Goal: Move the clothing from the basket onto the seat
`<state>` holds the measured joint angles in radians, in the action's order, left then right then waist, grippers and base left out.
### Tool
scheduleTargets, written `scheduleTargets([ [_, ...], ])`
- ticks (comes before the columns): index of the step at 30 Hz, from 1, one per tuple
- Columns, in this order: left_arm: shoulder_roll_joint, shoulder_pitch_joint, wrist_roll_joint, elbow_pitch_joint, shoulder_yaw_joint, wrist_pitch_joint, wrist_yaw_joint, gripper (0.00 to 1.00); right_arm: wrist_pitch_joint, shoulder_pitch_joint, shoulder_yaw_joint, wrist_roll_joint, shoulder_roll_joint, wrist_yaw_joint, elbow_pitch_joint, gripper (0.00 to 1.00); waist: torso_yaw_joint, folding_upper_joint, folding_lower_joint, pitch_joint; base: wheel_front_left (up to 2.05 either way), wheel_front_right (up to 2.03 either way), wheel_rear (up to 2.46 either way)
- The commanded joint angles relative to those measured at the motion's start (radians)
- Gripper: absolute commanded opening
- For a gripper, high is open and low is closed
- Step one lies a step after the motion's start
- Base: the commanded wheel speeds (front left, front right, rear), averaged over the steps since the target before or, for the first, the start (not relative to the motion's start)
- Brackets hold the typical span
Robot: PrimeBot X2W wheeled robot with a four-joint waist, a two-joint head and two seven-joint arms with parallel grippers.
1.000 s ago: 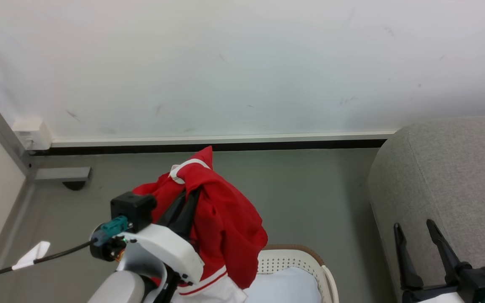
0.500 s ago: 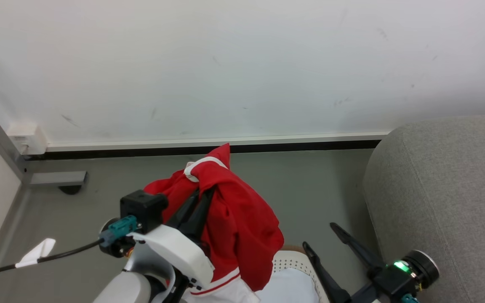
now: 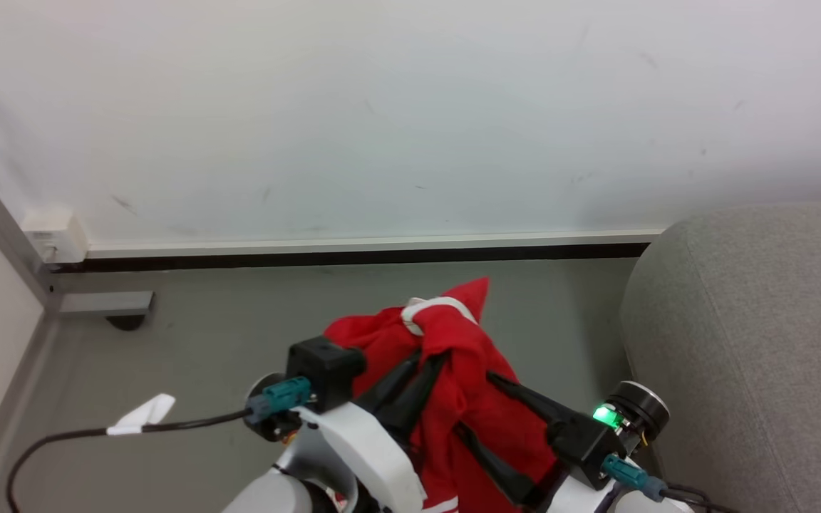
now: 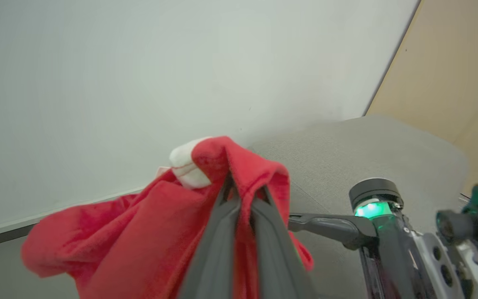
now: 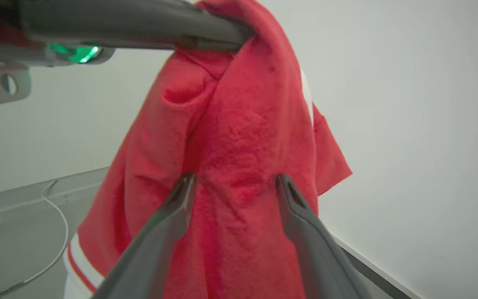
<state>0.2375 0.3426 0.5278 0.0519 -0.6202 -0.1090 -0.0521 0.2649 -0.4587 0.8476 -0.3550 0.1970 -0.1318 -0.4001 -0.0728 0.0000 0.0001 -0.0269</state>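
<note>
In the head view the lower part of the clothing is cut off by the bottom edge, and the fingertips of the left gripper are buried in its folds. The seat is cut by the right edge. Whether the cloth is touched by the spread right gripper cannot be told.
</note>
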Motion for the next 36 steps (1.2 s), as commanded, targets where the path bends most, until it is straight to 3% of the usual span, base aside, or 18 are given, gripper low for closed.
scheduleTargets([
  [1,-0.007,0.013,0.017,0.005,-0.008,-0.005,0.012,0.00,-0.001,-0.023,0.016,-0.016,0.010,0.002,-0.020,1.00,0.007,0.0000,-0.0001,-0.001,0.00,0.00,0.00],
  [8,-0.041,0.025,0.059,-0.003,-0.062,-0.044,0.071,0.00,-0.001,-0.089,0.099,-0.104,0.000,0.002,-0.068,1.00,0.027,0.0000,-0.0001,0.000,0.00,0.00,0.00],
  [13,-0.057,0.035,0.079,-0.018,-0.080,-0.052,0.086,0.00,-0.001,-0.117,0.110,-0.142,0.004,0.002,-0.065,0.97,0.036,0.0000,-0.0001,0.001,0.00,0.00,0.00],
  [14,-0.059,0.035,0.081,-0.021,-0.081,-0.051,0.085,0.00,-0.001,-0.120,0.106,-0.148,0.005,0.002,-0.064,0.47,0.037,0.0000,-0.0001,0.001,0.00,0.00,0.00],
  [15,-0.060,0.036,0.082,-0.024,-0.081,-0.051,0.086,0.00,-0.001,-0.119,0.099,-0.155,0.004,0.002,-0.061,0.06,0.037,0.0000,-0.0001,0.002,0.00,0.00,0.00],
  [16,-0.060,0.037,0.083,-0.027,-0.081,-0.049,0.087,0.00,-0.001,-0.118,0.097,-0.158,0.005,0.002,-0.057,0.00,0.038,0.0000,-0.0001,0.003,0.00,0.00,0.00],
  [26,-0.042,0.035,0.080,-0.048,-0.067,-0.028,0.076,0.00,0.000,-0.078,0.056,-0.185,0.035,0.002,-0.003,0.00,0.026,0.0000,-0.0001,0.012,0.00,0.00,0.00],
  [28,-0.040,0.032,0.076,-0.053,-0.066,-0.022,0.072,0.11,0.000,-0.068,0.047,-0.180,0.039,0.002,0.003,0.00,0.022,0.0000,-0.0001,0.015,0.00,0.00,0.00],
  [30,-0.037,0.030,0.070,-0.058,-0.063,-0.016,0.071,0.33,0.000,-0.062,0.039,-0.174,0.043,0.002,0.007,0.00,0.019,0.0000,-0.0001,0.018,0.00,0.00,0.00],
  [33,-0.036,0.027,0.063,-0.065,-0.062,-0.005,0.064,0.53,0.000,-0.051,0.028,-0.171,0.046,0.002,0.011,0.00,0.016,0.0000,-0.0001,0.022,0.00,0.00,0.00],
  [34,-0.036,0.025,0.063,-0.067,-0.062,-0.002,0.063,0.85,0.000,-0.049,0.023,-0.170,0.048,0.002,0.012,0.00,0.015,0.0000,-0.0001,0.024,0.00,0.00,0.00],
  [36,-0.034,0.022,0.059,-0.070,-0.064,0.005,0.061,0.98,0.000,-0.046,0.014,-0.167,0.051,0.002,0.014,0.00,0.013,0.0000,-0.0001,0.026,0.00,0.00,0.00],
])
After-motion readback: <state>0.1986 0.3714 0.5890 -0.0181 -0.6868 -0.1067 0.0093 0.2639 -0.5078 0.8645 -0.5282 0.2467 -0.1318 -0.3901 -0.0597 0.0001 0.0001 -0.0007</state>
